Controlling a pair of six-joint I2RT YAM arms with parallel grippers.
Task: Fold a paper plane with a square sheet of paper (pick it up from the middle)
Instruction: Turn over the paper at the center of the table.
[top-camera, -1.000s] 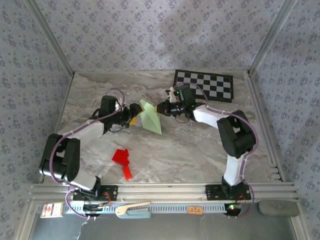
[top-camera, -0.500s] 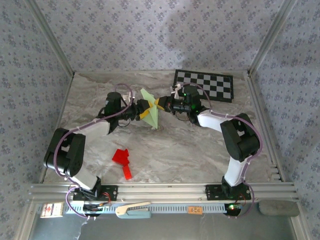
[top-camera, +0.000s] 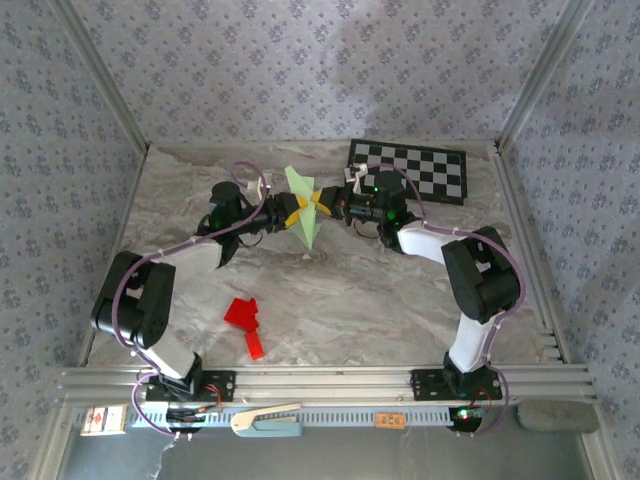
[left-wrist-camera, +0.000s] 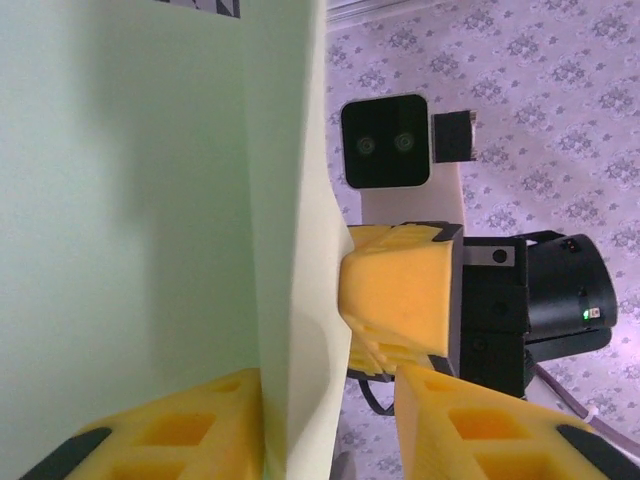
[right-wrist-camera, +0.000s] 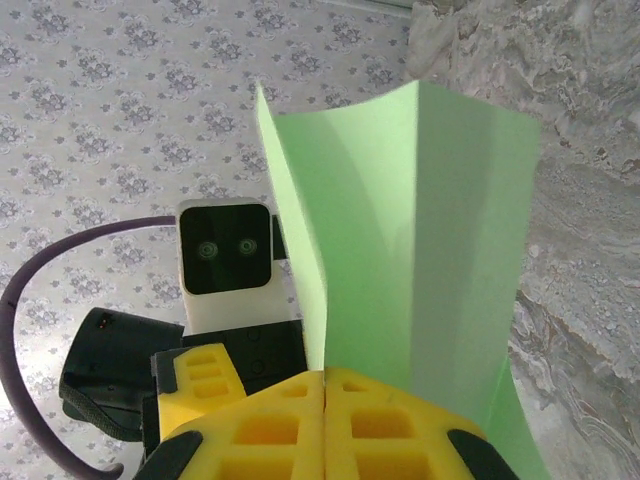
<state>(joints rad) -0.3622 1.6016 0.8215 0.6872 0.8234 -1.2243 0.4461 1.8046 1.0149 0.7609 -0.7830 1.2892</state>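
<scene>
Your right gripper (top-camera: 319, 203) has its yellow pads pressed flat together on the green paper (top-camera: 309, 233). The right wrist view shows it plainly: the right gripper (right-wrist-camera: 325, 418) has no gap between its pads, and the green paper (right-wrist-camera: 425, 230) rises out of that seam as a creased, two-panelled sheet.

Your left gripper (top-camera: 292, 213) comes in from the left and meets the same paper from the opposite side. It is only partly spread. In the left wrist view the left gripper (left-wrist-camera: 330, 432) straddles the paper's folded edge. One pad lies against the broad green face and the other stands a little clear of the edge, so you are not clamped on it with this arm.

You can see the green paper (left-wrist-camera: 130, 200) close up there, with the right gripper (left-wrist-camera: 352, 300) pinching it from the far side of the sheet.

From above, the paper stands upright in the air over the far middle of the marble table (top-camera: 380, 290). It looks like a narrow pointed shape, one tip toward the far wall and the other tip low and nearer you.

A checkerboard (top-camera: 408, 170) lies flat at the far right, well apart from the paper. A red paper shape (top-camera: 243, 314) lies on the table near the left arm.
</scene>
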